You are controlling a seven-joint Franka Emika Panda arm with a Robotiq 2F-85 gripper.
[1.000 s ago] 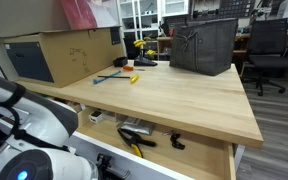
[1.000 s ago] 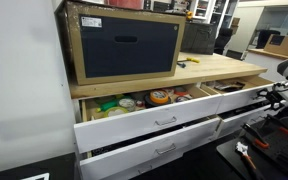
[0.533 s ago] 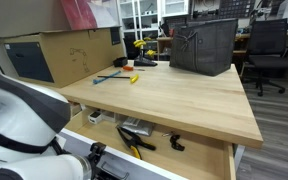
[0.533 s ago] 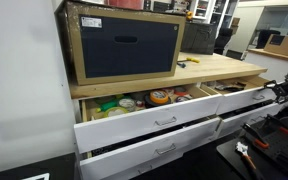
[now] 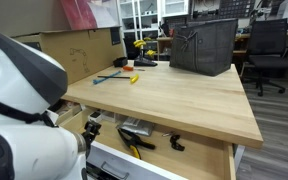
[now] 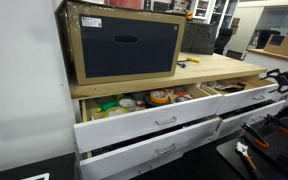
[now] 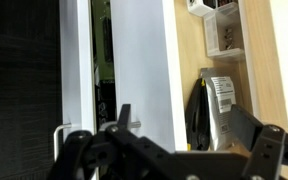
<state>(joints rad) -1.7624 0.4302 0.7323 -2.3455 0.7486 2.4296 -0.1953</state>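
The end effector [image 7: 172,152] fills the bottom of the wrist view. Its fingers are spread wide and hold nothing. It hangs above the open drawer [image 7: 139,60], whose white front panel runs up the middle of that view.

Inside the drawer, to the right of the panel, the contents are as follows:
- dark-handled pliers [image 7: 197,115] lie lengthwise;
- a labelled packet [image 7: 221,97] lies just beside them;
- a small parts tray [image 7: 224,30] sits further up.

In an exterior view the end effector [image 5: 88,130] is at the near left corner of the drawer, just below the edge of the tabletop [image 5: 184,100]. The white arm [image 5: 19,80] occupies the left foreground. In an exterior view the end effector [image 6: 284,78] appears at the right edge, level with the top row of drawers and close to the right one, clear of its front.

On the tabletop, a blue-handled tool [image 5: 109,77] and a yellow item [image 5: 134,78] lie near each other. Behind them stand a cardboard box [image 5: 69,50] and a black bin [image 5: 202,45], well apart. An office chair [image 5: 267,50] stands beyond the tabletop.
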